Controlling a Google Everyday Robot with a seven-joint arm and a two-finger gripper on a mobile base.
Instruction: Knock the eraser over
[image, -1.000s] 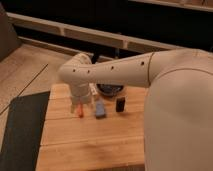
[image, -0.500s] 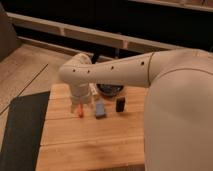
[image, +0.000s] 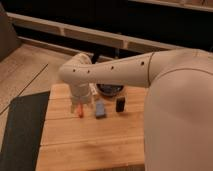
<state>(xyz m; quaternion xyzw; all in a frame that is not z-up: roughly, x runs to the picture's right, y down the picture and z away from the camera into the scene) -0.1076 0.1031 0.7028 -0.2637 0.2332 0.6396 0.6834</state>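
Observation:
The eraser (image: 120, 104) is a small black block standing upright on the wooden table (image: 90, 142), to the right of a flat blue pad (image: 100, 109). A thin orange pen (image: 80, 111) lies left of the pad, partly under my arm. My white arm (image: 125, 70) reaches in from the right across the table's far part. The gripper hangs below the arm's wrist over the table's far left part, part open.
A dark round bowl (image: 110, 90) sits behind the eraser at the table's far edge. A dark mat (image: 22, 130) lies on the floor left of the table. Dark shelving (image: 100, 30) runs along the back.

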